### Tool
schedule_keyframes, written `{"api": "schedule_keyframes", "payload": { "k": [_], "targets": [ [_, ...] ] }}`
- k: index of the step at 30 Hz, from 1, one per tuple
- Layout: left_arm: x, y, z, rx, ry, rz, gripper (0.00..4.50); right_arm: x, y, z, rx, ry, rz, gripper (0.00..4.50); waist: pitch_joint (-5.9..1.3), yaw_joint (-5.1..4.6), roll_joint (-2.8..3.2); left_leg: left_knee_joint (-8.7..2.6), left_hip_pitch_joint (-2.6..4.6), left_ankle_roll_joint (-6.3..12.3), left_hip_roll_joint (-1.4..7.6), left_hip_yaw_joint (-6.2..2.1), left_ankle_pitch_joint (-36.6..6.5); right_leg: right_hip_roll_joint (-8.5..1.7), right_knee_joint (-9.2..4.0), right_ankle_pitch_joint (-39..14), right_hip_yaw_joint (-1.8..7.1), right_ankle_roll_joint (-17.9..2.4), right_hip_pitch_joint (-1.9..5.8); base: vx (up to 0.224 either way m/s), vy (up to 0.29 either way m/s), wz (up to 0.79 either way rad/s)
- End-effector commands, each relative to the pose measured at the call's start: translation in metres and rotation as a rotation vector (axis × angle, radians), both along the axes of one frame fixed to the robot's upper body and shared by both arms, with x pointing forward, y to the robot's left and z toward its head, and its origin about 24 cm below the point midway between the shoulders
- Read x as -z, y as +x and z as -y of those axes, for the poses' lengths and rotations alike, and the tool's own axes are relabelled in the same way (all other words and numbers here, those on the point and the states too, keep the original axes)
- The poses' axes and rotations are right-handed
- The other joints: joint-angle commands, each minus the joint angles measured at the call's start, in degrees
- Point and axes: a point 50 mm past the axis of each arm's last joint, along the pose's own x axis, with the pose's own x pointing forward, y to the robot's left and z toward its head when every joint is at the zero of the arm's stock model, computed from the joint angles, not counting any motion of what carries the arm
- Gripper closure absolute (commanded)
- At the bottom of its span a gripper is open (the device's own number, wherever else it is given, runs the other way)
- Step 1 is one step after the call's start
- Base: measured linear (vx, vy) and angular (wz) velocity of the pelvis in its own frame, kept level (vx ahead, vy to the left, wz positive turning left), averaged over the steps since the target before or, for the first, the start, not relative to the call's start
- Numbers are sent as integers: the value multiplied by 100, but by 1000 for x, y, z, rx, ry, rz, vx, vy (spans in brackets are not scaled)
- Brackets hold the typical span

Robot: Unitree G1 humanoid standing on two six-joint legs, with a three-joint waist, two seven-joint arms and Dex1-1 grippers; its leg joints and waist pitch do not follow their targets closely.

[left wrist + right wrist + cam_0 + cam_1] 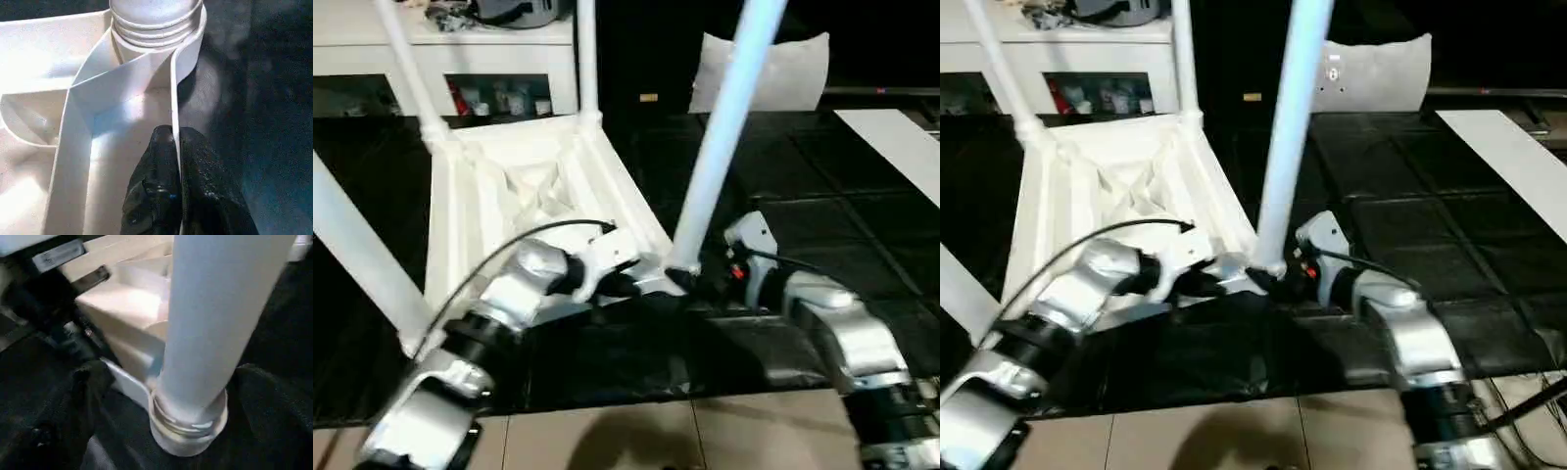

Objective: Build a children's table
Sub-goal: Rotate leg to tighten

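Observation:
The children's table top (460, 211) lies upside down on a black mat, ribbed underside facing up. Legs stand in its corner sockets: two at the far corners (411, 73) (587, 59), one at the near left (352, 245) and one at the near right (724, 127). My left gripper (173, 137) is shut on the thin rim wall (172, 93) of the top, just beside the near-right socket. My right gripper (171, 391) stands open around the base of the near-right leg (215, 318), with one finger (88, 391) on each side and clear of it.
A white cabinet (440, 49) with clutter on top stands behind the table. A white cushion-like object (793, 69) sits at the back right, and a white board (901, 147) lies at the far right. The black mat (803, 206) ends at tan floor tiles (607, 441) in front.

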Motion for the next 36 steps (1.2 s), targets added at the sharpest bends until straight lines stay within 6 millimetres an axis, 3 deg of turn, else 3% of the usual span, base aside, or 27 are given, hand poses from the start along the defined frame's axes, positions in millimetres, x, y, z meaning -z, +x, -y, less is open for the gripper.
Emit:
{"api": "schedule_keyframes", "payload": {
  "k": [1,6,8,10,12,17,24,26,30,32,36],
  "targets": [
    [-10,-8,7,181,10,40,450,-4,-6,1,-121,-19,5,5,-424,35,0,-348,-9,550,115,19,-786,-451,-419,-1988,306,-660,411,0,0,0],
    [-8,-16,3,292,37,17,450,-3,-13,5,-269,-58,-35,5,-415,132,0,-356,17,507,143,34,-791,-457,-394,-1945,322,-749,384,0,0,0],
    [-7,-21,-1,358,68,3,450,-4,-15,6,-353,-50,-66,20,-415,177,-35,-360,24,477,152,36,-833,-464,-387,-2030,327,-721,386,0,0,0],
    [-7,-22,-2,374,77,-3,450,-4,-15,6,-374,-45,-76,20,-410,212,-21,-355,27,477,148,47,-848,-467,-399,-2123,328,-695,374,0,0,0],
    [-7,-25,-5,402,88,-9,450,-4,-13,5,-397,-39,-84,53,-404,244,-44,-356,29,438,141,48,-856,-465,-404,-2260,322,-656,364,0,0,0],
    [-8,-27,-6,428,92,-13,450,-4,-11,3,-408,-32,-87,98,-406,246,-50,-351,22,387,129,46,-806,-465,-430,-2462,309,-523,361,0,0,0],
    [-8,-28,-6,450,94,-17,450,-4,-11,1,-446,4,-114,147,-421,254,-45,-343,4,414,126,49,-728,-457,-409,-2322,310,-529,369,0,0,0],
    [-8,-28,-7,451,96,-18,450,-4,-11,0,-456,9,-121,182,-423,251,-37,-344,4,413,129,45,-728,-454,-406,-2302,305,-549,368,0,0,0],
    [-8,-28,-8,451,98,-21,450,-3,-10,0,-465,12,-128,197,-424,255,-40,-342,9,401,125,50,-716,-454,-407,-2315,308,-546,368,0,0,0],
    [-8,-28,-9,451,98,-23,450,-3,-11,-1,-469,16,-133,232,-420,255,-40,-345,6,401,128,47,-727,-451,-406,-2328,305,-542,368,0,0,0],
    [-7,-28,-10,449,97,-27,450,-2,-11,-2,-476,18,-142,249,-417,256,-35,-346,13,385,126,48,-765,-457,-420,-2402,301,-525,365,0,0,0]
  ]
}}
